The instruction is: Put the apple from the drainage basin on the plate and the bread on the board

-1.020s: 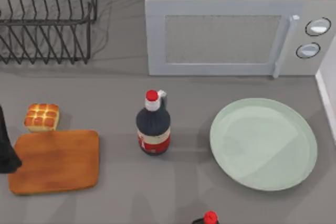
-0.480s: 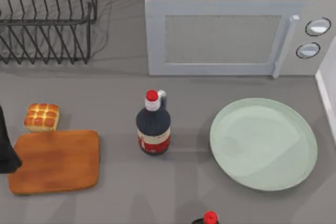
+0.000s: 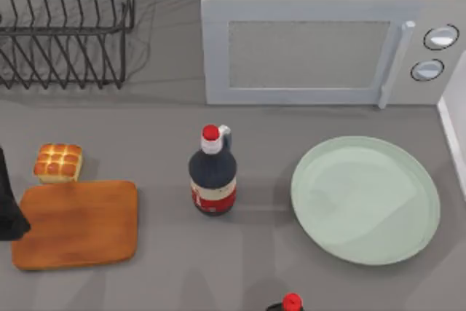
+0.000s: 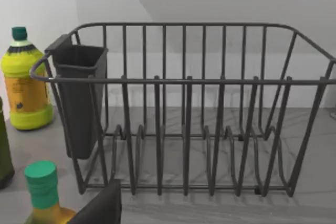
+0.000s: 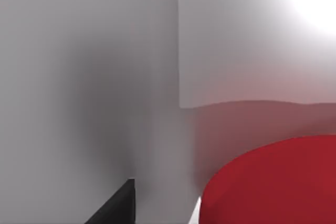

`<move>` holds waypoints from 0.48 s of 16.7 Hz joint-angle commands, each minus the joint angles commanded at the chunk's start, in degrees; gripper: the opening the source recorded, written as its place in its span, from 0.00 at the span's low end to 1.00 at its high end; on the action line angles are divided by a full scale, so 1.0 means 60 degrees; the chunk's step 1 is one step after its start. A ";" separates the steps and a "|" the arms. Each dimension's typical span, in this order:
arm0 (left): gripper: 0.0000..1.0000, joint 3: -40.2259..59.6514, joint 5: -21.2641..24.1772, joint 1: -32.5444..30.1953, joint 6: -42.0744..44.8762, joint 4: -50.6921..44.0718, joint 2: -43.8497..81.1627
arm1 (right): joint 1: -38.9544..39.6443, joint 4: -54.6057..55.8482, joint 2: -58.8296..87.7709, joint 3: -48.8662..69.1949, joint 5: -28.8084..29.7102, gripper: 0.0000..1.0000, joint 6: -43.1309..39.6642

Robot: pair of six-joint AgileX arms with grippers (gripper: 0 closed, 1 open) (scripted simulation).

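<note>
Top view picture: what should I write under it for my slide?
Bread waits beside the wooden board, and the green plate sits bare near a dark bottle and microwave.

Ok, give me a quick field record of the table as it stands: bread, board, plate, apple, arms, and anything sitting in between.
bread: bread on the table just behind the board, not on it
board: board at the table's left, bare
plate: plate at the right, nothing on it
apple: red rounded surface close in the right wrist view, likely the apple
between: dark sauce bottle upright between board and plate
behind: dish rack back left, microwave back centre
left arm: dark part at the left edge by the board
</note>
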 joint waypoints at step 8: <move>1.00 0.0000 0.0000 0.0000 0.0000 0.0000 0.0000 | 0.0000 0.0000 0.0000 0.0000 0.0000 0.00 0.0000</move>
